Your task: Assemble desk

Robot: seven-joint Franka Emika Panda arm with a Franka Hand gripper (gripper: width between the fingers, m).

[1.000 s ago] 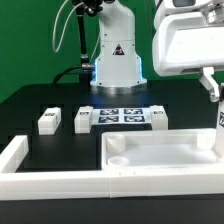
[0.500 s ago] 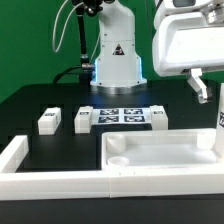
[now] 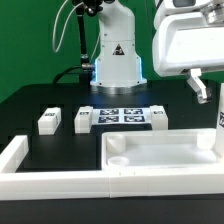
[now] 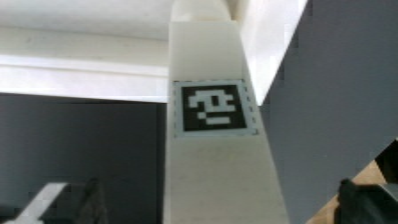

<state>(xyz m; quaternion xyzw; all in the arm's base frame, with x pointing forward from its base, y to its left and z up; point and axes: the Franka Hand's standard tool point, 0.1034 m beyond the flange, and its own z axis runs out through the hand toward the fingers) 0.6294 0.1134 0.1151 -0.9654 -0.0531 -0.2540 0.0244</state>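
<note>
The white tabletop panel (image 3: 160,150) lies rim up at the front right of the black table. A white square leg with a tag (image 3: 219,118) stands upright at the panel's near right corner, cut off by the picture edge. My gripper (image 3: 214,90) hangs over this leg, and one finger (image 3: 203,85) shows apart from it. In the wrist view the tagged leg (image 4: 214,105) runs between my fingers, with a dark gap on each side. My gripper (image 4: 214,205) is open around it. Three more legs lie behind the panel, one at the left (image 3: 48,121), one beside it (image 3: 82,120) and one further right (image 3: 158,117).
The marker board (image 3: 122,115) lies flat in front of the robot base (image 3: 117,60). A long low white border wall (image 3: 40,175) runs along the table's front and turns up at the left.
One second ago the visible finger was close against the standing leg. It has moved off towards the exterior view's left, so the jaws opened. The leg stayed upright.
</note>
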